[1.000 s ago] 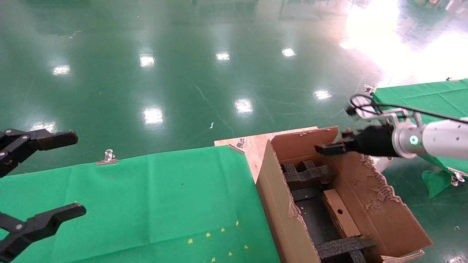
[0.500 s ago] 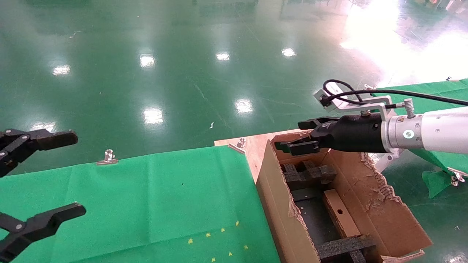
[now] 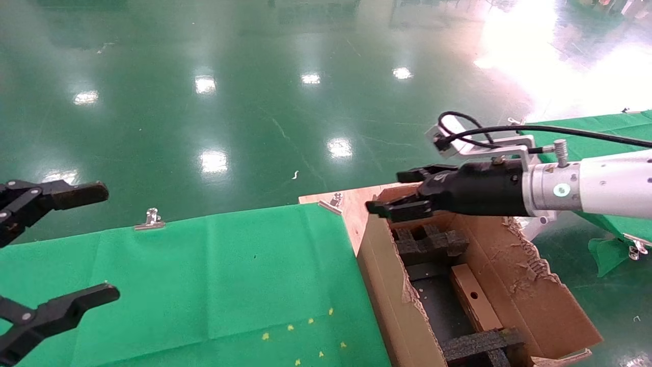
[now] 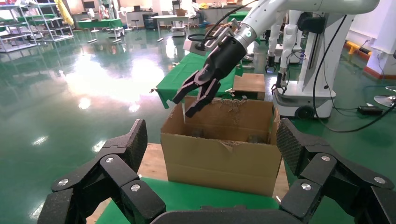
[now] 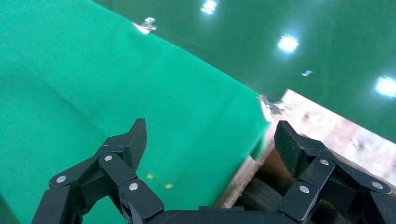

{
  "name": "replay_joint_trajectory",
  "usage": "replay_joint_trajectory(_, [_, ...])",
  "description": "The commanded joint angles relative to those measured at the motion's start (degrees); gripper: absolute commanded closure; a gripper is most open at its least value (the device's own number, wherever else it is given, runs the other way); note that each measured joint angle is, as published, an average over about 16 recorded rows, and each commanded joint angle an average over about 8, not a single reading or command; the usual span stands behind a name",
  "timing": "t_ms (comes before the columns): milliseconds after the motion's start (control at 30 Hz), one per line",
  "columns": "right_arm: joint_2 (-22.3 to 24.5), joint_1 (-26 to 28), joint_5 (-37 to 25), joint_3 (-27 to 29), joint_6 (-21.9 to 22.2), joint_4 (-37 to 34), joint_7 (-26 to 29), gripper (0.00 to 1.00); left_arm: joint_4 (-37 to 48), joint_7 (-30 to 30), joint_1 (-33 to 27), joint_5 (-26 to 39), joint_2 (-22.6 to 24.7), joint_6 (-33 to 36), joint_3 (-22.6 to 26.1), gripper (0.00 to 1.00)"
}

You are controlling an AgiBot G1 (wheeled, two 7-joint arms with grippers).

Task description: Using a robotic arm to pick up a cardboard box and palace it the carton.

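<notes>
Standing by the bench, taking stock:

Robotic arm (image 3: 601,191): white with a green light ring, reaching in from the robot's right – slanting down over the far end of the carton.

Right gripper (image 3: 405,192): black fingers spread apart, nothing between them; it hangs above the carton's far left corner, next to the bare wooden board (image 3: 351,204). From its own wrist camera the two fingers (image 5: 121,149) frame the green cloth and the board's edge below.

Left gripper (image 3: 76,244): parked at the robot's left over the green cloth, fingers wide and empty.

Cardboard box (image 3: 473,298): small, flat, brown, one round hole facing up – lying inside the carton along its right wall, between the black foam dividers (image 3: 433,242).

Carton (image 3: 387,285): large, brown, ragged torn flaps, open on top, sitting at the right end of the table.

Green cloth (image 3: 204,280): covers the table, held by metal clips (image 3: 150,220) at the far edge.
</notes>
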Motion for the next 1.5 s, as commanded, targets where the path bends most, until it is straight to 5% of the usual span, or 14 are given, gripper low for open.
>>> replay_joint_trajectory(33, [-0.34, -1.04, 0.72, 1.7, -1.1, 0.26, -1.04, 0.0, 0.0, 0.0, 0.0, 0.0, 0.0, 0.0, 0.0, 0.0])
replay_joint_trajectory(1500, [-8.28, -25.24, 17.41, 40.97, -26.48, 6.24, -25.18, 0.0, 0.0, 0.0, 0.0, 0.0, 0.0, 0.0, 0.0, 0.0])
